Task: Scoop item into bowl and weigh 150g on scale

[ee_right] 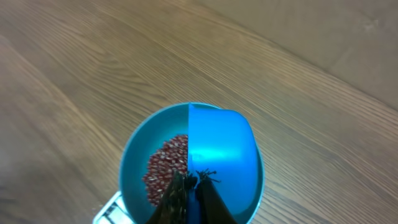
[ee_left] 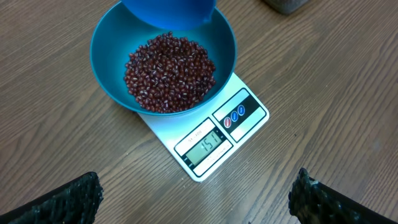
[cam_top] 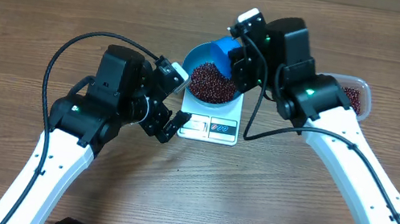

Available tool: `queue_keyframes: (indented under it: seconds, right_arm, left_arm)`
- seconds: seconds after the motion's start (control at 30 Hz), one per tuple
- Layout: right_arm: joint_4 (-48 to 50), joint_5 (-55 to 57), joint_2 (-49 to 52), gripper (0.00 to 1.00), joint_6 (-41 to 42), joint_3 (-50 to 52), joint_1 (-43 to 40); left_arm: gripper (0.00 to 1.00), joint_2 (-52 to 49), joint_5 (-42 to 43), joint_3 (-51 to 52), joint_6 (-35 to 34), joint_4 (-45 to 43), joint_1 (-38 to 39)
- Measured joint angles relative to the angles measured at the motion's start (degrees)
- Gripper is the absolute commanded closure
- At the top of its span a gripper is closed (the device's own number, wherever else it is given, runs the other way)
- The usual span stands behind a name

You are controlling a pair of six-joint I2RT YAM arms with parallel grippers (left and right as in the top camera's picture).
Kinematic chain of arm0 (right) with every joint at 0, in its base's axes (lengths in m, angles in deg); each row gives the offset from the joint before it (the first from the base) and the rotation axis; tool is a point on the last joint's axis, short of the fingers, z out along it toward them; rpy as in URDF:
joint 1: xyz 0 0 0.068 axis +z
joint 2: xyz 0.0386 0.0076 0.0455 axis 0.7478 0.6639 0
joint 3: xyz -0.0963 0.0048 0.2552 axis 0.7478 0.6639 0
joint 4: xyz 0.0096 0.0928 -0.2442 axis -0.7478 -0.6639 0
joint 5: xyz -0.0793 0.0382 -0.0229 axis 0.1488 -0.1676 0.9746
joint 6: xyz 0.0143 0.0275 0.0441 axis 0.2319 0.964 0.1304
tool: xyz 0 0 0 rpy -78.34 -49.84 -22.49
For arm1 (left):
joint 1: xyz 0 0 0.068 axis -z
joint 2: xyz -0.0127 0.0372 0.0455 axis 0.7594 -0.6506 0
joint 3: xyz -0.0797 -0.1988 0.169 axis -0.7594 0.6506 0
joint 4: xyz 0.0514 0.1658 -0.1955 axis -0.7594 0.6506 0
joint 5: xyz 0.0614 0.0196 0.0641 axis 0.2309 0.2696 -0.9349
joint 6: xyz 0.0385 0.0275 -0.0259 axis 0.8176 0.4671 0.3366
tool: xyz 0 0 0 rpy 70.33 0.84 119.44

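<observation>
Beans (ee_left: 168, 73) lie as a loose heap in the teal bowl (ee_left: 106, 68), which sits on the white scale (ee_left: 166, 126). The display (ee_left: 205, 146) reads what looks like 151, so I judge the target weight reached, or passed by the smallest margin. Scooping appears complete.

My right hand (ee_right: 191, 186) is clamped on the handle of the blue scoop (ee_right: 221, 149), which hangs tilted over the far side of the bowl; I cannot tell whether any beans are left in it. My left hand (ee_left: 196, 196) hovers just left of the scale with fingers wide apart, gripping nothing.

Remaining, by my estimate: withdraw the scoop without dropping further beans and set it down near the clear tub (cam_top: 353, 95) on the counter (cam_top: 20, 17).
</observation>
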Motion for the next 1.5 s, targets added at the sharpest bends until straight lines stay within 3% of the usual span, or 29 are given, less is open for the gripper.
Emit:
queue_keyframes:
  seconds: [0.73,1.5]
  right_arm:
    - [-1.2,5.1,6.9,0.96,1.3,0.0,2.8]
    - [-4.1,0.7,6.9,0.96,1.6,0.0,4.3]
  left_arm:
    - [0.0,0.0,0.0,0.0,0.0,0.0,0.0]
    - [0.01,0.0,0.0,0.0,0.0,0.0,0.0]
